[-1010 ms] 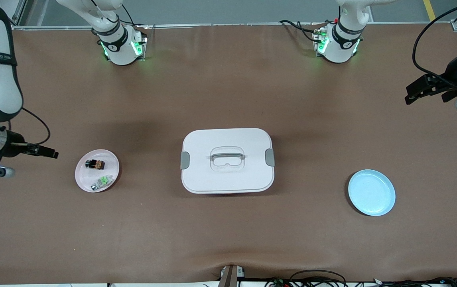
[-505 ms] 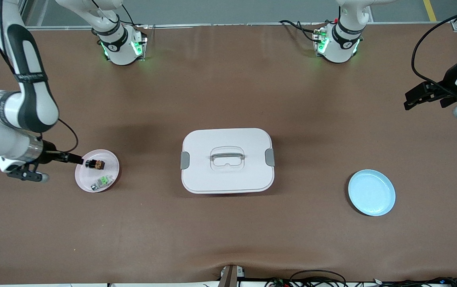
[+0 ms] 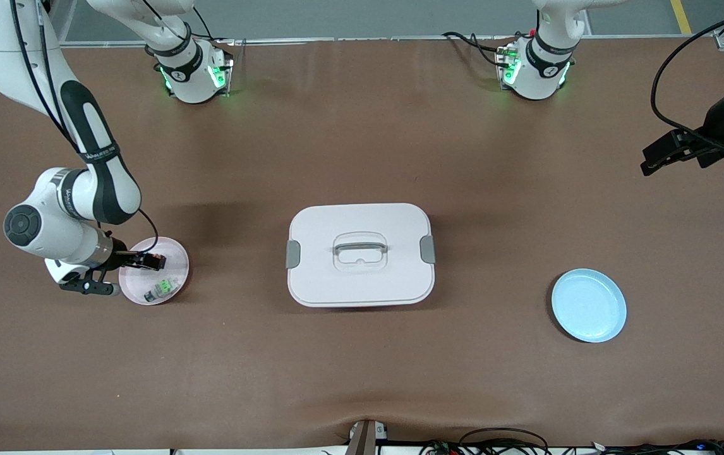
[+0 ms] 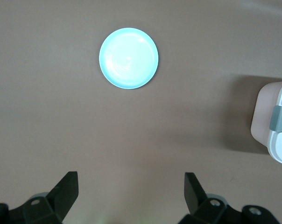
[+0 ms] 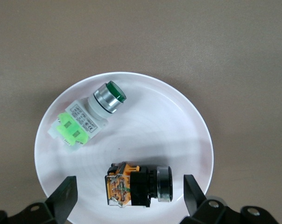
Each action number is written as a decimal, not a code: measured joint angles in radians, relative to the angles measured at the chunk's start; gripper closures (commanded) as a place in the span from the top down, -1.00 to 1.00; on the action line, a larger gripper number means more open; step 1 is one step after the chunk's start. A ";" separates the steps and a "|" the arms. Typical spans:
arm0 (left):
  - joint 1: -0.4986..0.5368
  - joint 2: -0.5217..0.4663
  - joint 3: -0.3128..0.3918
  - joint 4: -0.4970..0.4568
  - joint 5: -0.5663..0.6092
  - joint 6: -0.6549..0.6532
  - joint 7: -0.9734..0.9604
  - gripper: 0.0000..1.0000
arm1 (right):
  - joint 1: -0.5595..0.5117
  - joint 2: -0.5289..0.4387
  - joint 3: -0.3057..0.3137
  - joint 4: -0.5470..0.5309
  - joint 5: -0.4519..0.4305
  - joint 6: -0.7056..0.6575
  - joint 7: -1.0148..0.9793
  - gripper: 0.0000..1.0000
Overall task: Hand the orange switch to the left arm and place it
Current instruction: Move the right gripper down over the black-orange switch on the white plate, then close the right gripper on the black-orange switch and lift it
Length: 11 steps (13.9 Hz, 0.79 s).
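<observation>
Box [image 3: 360,281]: big white latched container in the middle of the table, between the two plates. I'd judge it the main hazard; a carry that runs low and straight across could clip the lid handle [image 3: 360,245] or a grey latch [image 3: 427,249].
Right arm: reaches down over the pink plate [image 3: 174,248] at its own end of the table. The elbow swings wide, so a quick lift could, to my eye, drag the plate along.
Left arm: waits high over bare table near its end, well apart from everything.
Blue plate [image 3: 588,305]: empty, toward the left arm's end, likely the drop spot. A handover made too near the box risks a bump.
Right gripper [image 5: 128,196]: jaws spread wide, holding nothing, straddling the orange switch [image 5: 137,183].
Left gripper [image 4: 131,189]: jaws released, empty, the blue plate in its sights.
Orange switch: lies on its side on the pink plate, black button end and orange-brown block between the right fingers [image 5: 65,196]. It is small and rounded at one end; I reckon an off-centre pinch could roll it or squirt it out.
Green switch [image 5: 88,117]: on the same plate, just beside the orange one, nearer the front camera. A stray finger could knock it.
Writing: lettering on the right arm's black link [image 3: 98,153], too small to read; a label with print on the green switch's white body, also unreadable.
</observation>
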 measured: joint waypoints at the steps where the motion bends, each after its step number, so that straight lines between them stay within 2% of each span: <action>1: 0.004 0.000 0.002 0.003 0.000 0.000 0.000 1.00 | 0.000 0.000 0.000 -0.016 -0.003 0.026 0.000 1.00; 4: 0.011 -0.003 0.006 0.006 0.000 0.000 0.016 1.00 | 0.000 0.000 0.000 -0.079 -0.005 0.115 0.000 1.00; 11: 0.035 -0.003 0.006 0.006 0.001 -0.004 0.052 1.00 | 0.001 0.006 0.000 -0.098 -0.006 0.128 -0.001 1.00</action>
